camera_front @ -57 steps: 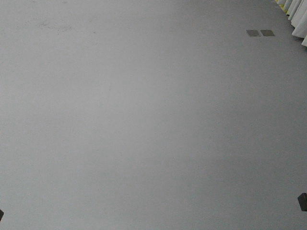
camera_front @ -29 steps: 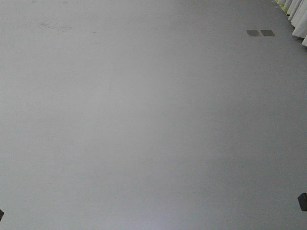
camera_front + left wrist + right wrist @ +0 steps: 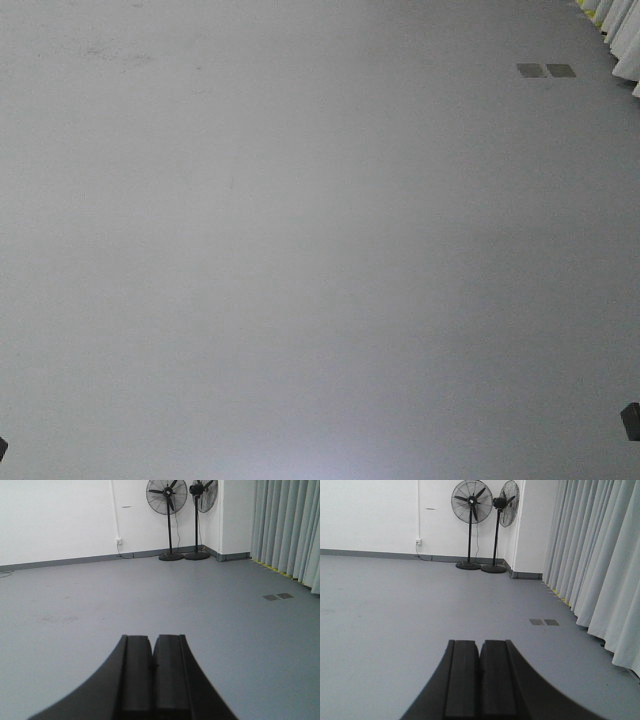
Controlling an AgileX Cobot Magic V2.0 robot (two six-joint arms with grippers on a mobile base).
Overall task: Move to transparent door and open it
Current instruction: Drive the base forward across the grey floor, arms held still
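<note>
The transparent door is out of view in every frame. My left gripper (image 3: 152,639) is shut and empty, its black fingers pressed together and pointing over bare grey floor. My right gripper (image 3: 479,643) is also shut and empty, pointing the same way. In the front view only small dark corners of the grippers show, at the lower right edge (image 3: 631,421) and the lower left edge (image 3: 2,448).
Two black standing fans (image 3: 167,500) (image 3: 470,505) stand by the far white wall. A long pale curtain (image 3: 600,565) (image 3: 287,530) hangs along the right side. Two grey floor plates (image 3: 545,70) (image 3: 544,622) lie near the curtain. The grey floor (image 3: 300,250) stretches ahead.
The floor plates and curtain edge have shifted slightly right and down in the front view. Both grippers stay shut.
</note>
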